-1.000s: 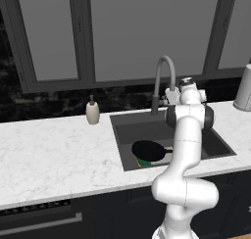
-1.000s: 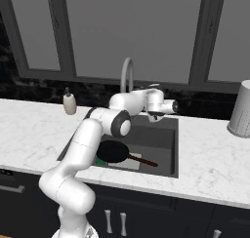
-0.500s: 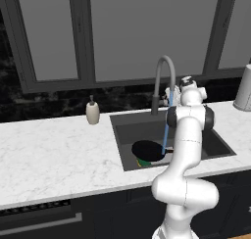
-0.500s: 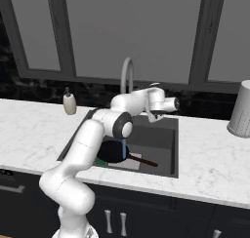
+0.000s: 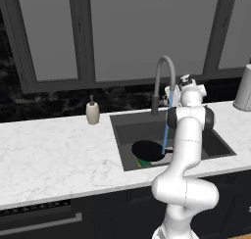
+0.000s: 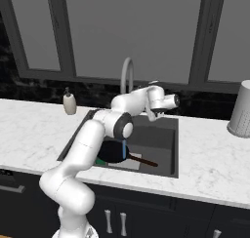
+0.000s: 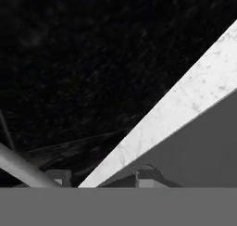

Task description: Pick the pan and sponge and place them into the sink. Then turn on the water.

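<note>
The black pan (image 5: 149, 151) lies on the floor of the dark sink (image 5: 214, 144), its thin handle (image 6: 142, 160) pointing right. A corner of the green sponge (image 5: 143, 162) pokes out from under the pan's near side. A thin blue stream of water (image 5: 166, 130) falls from the arched faucet (image 5: 164, 74) onto the pan (image 6: 111, 151). My gripper (image 6: 150, 116) hovers at the back of the sink (image 6: 163, 134), just right of the faucet (image 6: 127, 78). In the hand view its tips (image 7: 102, 178) stand apart with nothing between them, facing the dark backsplash.
A white soap dispenser (image 5: 92, 111) stands on the marble counter left of the sink. A grey ribbed canister (image 6: 240, 110) sits on the counter at the far right. Dark window panels rise behind the counter.
One second ago no water ran; the blue stream has appeared since and still falls onto the pan. The hand has barely shifted beside the faucet.
</note>
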Available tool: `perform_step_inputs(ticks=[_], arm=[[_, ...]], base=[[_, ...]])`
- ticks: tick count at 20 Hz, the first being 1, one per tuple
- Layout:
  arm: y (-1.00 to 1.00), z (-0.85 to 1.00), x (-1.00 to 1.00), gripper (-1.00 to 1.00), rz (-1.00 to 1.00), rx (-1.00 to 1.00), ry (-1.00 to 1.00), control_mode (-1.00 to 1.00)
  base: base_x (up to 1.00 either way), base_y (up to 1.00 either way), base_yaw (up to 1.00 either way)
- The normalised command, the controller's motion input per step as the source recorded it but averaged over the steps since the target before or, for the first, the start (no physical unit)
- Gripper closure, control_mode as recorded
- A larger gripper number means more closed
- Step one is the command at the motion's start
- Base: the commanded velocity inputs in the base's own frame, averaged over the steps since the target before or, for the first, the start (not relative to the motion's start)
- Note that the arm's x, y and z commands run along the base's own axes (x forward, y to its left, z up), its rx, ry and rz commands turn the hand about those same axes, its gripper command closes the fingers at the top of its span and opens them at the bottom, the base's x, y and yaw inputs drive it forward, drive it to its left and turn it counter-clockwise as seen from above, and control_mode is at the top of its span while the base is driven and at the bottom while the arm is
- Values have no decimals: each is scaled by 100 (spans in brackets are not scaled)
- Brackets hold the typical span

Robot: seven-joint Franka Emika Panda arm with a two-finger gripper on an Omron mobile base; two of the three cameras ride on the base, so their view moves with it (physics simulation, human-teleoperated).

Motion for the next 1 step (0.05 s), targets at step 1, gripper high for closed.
perform_step_inputs(ticks=[1], arm=[[0, 0, 0, 100, 0, 0, 0, -100]], base=[[0, 0, 0]])
